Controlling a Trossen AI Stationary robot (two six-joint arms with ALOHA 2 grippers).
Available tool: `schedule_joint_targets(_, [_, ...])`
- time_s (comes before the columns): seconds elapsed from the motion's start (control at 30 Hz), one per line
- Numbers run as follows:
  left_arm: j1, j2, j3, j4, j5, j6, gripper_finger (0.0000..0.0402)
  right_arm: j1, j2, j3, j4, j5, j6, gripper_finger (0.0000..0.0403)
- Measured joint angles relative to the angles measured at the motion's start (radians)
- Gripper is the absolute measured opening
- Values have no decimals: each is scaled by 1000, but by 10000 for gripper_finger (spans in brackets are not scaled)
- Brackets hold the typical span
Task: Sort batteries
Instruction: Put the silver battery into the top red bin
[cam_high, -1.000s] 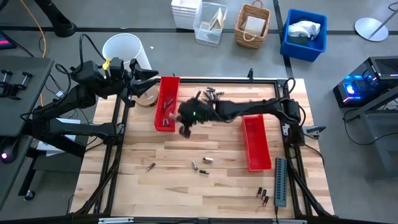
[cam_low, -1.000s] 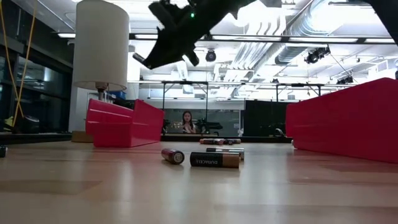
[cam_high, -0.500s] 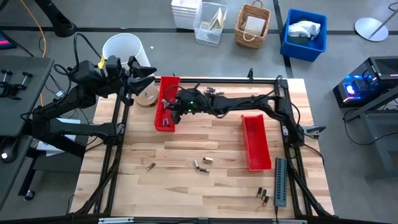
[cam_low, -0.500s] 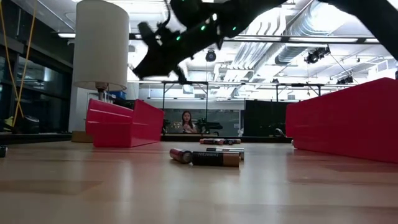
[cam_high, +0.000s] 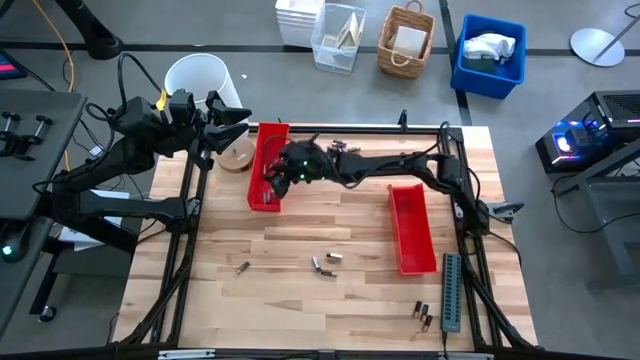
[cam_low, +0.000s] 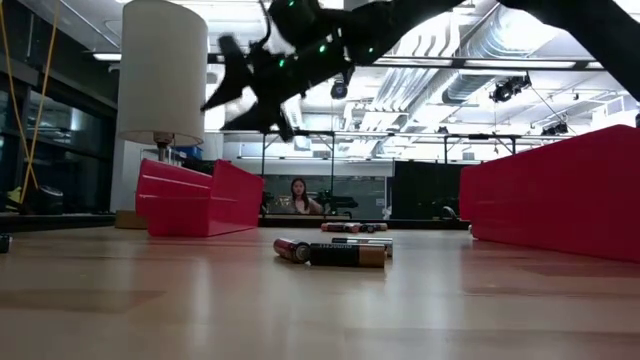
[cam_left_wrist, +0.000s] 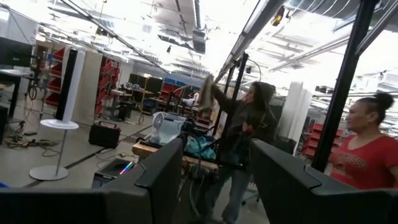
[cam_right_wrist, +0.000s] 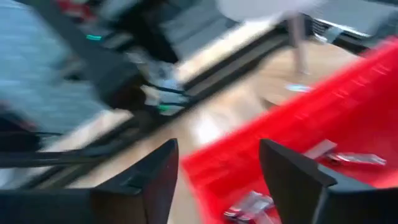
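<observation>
My right arm stretches from the right side of the high view toward the upper left of centre, and my right gripper (cam_high: 281, 176) hangs over the long red plastic tray on the left (cam_high: 270, 150), its two dark fingers (cam_right_wrist: 146, 183) spread apart with nothing between them. In the right wrist view, a few small silvery batteries in that tray (cam_right_wrist: 339, 155) lie on the red floor just past my fingertips. In the low view the same gripper (cam_low: 248, 88) shows at the top, raised clear above the tray.

My left gripper (cam_high: 238, 118) waits at the upper left of the high view, off the table's edge beside a white round bin (cam_high: 196, 78), fingers apart and holding nothing.

A cluster of loose batteries (cam_high: 340, 150) lies at the upper middle of the wooden table (cam_high: 300, 300), just beyond my right arm. Three more batteries (cam_high: 323, 263) lie scattered at lower centre, one (cam_high: 242, 267) further left, and three at the lower right beside a long grey ridged strip (cam_high: 452, 291). A second red tray (cam_high: 412, 228) sits right of centre. People stand in the room beyond, seen in the left wrist view.
</observation>
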Motion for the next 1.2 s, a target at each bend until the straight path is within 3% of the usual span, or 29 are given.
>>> schedule_joint_targets(0.1, [-1, 0, 0, -6, 2, 0, 179, -7, -52, 1, -88, -112, -33, 228])
schedule_joint_targets(0.37, [-52, 41, 0, -134, 33, 30, 179, 136, -151, -26, -629, -123, -286, 216])
schedule_joint_targets(0.5, [-98, 83, 0, -149, 32, 35, 179, 237, -161, -84, -790, -125, -333, 213])
schedule_joint_targets(0.6, [-124, 112, -1, -156, 33, 63, 179, 302, -160, -139, -809, -103, -334, 212])
schedule_joint_targets(0.73, [-140, 128, -1, -141, 32, 80, 179, 358, -159, -214, -754, 5, -280, 212])
schedule_joint_targets(1.03, [-146, 134, -1, -5, 31, 81, 179, 415, -153, -289, -711, 64, -138, 212])
schedule_joint_targets(1.2, [-146, 134, -1, -20, 31, 90, 179, 424, -152, -340, -676, 144, -74, 212])
